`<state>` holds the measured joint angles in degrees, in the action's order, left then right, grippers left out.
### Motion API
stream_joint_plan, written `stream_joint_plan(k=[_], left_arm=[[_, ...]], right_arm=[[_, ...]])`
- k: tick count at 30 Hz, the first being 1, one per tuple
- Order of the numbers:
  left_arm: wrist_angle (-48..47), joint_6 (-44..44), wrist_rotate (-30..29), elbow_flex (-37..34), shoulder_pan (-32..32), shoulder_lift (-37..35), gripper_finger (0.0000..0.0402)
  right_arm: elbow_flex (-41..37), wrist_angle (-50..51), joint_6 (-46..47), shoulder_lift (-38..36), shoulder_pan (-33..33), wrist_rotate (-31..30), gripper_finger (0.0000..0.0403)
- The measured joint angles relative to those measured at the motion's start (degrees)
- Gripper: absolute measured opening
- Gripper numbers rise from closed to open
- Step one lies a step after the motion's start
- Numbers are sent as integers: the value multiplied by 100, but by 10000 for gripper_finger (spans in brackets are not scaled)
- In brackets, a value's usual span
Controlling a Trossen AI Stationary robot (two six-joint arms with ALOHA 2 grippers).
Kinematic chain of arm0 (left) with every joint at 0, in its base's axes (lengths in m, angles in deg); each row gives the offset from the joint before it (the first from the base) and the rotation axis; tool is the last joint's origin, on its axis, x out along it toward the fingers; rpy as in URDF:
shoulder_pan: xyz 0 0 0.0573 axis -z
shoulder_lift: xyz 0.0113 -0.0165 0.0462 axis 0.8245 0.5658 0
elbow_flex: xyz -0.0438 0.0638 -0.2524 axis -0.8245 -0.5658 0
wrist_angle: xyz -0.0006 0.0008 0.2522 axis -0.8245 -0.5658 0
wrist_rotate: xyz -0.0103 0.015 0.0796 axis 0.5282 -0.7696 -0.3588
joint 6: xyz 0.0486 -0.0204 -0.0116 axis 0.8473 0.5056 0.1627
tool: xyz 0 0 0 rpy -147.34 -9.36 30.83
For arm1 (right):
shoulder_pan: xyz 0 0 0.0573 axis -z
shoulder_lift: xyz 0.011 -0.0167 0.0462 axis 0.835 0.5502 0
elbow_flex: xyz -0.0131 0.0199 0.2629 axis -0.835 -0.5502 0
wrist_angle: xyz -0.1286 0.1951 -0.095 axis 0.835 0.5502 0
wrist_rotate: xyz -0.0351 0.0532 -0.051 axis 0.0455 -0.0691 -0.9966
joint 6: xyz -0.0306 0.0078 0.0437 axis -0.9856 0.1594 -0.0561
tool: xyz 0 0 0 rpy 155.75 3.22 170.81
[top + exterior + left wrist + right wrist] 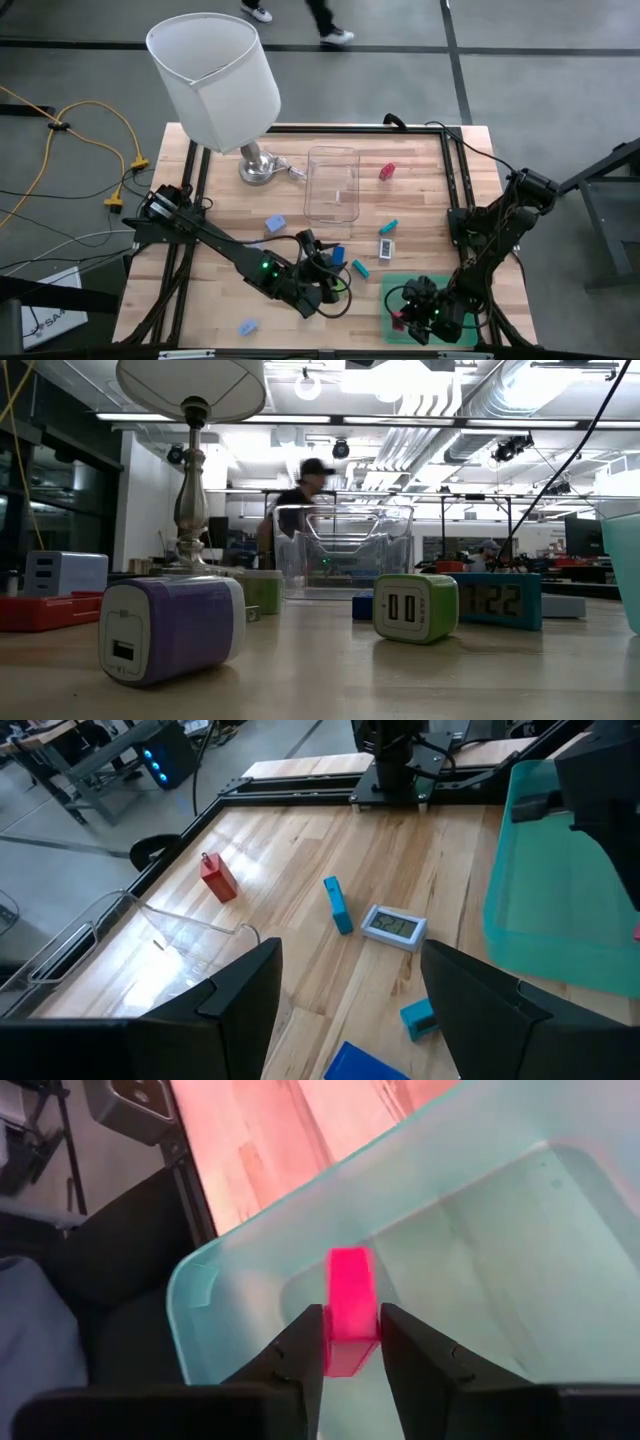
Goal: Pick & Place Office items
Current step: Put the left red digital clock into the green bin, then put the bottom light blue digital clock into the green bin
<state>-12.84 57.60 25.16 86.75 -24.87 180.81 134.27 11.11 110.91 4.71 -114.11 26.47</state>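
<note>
Small office items lie scattered on the wooden table: a red piece, a light blue one, teal ones, a white one, a blue one and another light blue one. My left gripper is open at the table's near middle. Its fingers are high above the blue piece, apart from it. My right gripper is over the green tray, shut on a pink piece. My right gripper pinches the pink piece between its two fingers by its opposite flat sides, near its lower end. The fingers come from above, slanting down over the tray's near left corner. Whether the piece touches the tray floor, I cannot tell.
A clear plastic box stands at the table's far middle, and a lamp with a white shade and metal base is to its left. In the low view a purple-white charger and a green cube stand close. A person walks beyond.
</note>
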Motion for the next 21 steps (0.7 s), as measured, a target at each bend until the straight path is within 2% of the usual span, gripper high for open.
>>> stream_joint_plan(k=[7, 21], left_arm=[[2, 0, 0, 0, 0, 0, 230], [2, 2, -2, 0, 0, 0, 230]], right_arm=[[0, 113, 112, 0, 0, 4, 113], [-2, 141, -70, 0, 18, 4, 114]])
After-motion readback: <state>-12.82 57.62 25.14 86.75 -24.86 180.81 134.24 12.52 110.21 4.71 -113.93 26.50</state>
